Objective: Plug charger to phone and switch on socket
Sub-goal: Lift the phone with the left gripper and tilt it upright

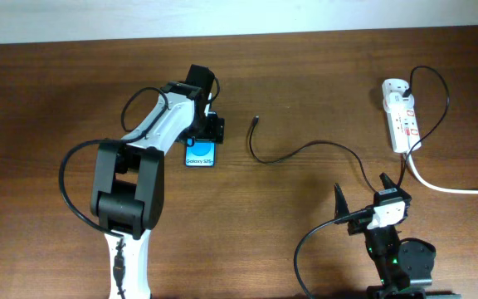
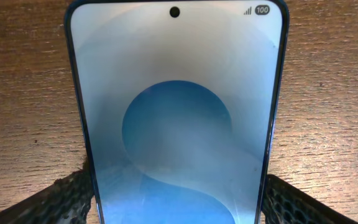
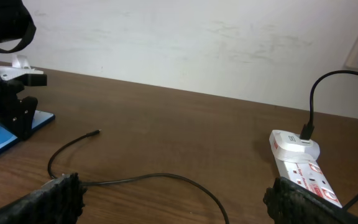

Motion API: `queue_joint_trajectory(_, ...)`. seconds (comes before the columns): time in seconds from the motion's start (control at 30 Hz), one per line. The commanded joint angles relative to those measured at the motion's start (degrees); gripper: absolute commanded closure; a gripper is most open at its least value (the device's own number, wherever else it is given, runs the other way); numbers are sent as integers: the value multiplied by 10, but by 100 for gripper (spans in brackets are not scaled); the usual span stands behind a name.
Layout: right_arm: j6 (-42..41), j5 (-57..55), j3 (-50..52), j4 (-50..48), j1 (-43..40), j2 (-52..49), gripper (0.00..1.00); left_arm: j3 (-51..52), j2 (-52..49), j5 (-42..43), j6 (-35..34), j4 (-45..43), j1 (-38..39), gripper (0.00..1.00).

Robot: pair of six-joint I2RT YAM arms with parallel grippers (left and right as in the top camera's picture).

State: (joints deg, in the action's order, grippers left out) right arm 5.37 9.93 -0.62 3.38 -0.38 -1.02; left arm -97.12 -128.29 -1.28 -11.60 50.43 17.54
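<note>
The phone [image 1: 199,156] lies flat on the wooden table with its blue screen up. It fills the left wrist view [image 2: 176,124]. My left gripper [image 1: 204,133] straddles it, and both fingers [image 2: 176,186] press on its long edges. The charger cable [image 1: 305,149] runs from the socket strip [image 1: 402,116] across the table. Its black plug tip [image 1: 257,120] lies loose to the right of the phone, apart from it. My right gripper [image 1: 362,193] is open and empty near the front edge. In the right wrist view the cable [image 3: 160,177] lies just ahead of its fingers [image 3: 173,199].
The strip's thick white cord [image 1: 455,189] runs off to the right edge. A white adapter [image 3: 296,142] is plugged into the strip's far end [image 3: 306,171]. The left arm [image 1: 131,183] spans the left half of the table. A pale wall stands behind the table.
</note>
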Motion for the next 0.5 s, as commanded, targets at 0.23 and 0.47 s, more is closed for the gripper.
queue_joint_trajectory(0.23, 2, 3, 3, 3, 4, 3, 2, 7, -23, 26, -63, 1, -2, 4)
queue_joint_trajectory(0.47, 2, 3, 3, 3, 4, 3, 2, 7, -23, 35, -86, 0, -2, 8)
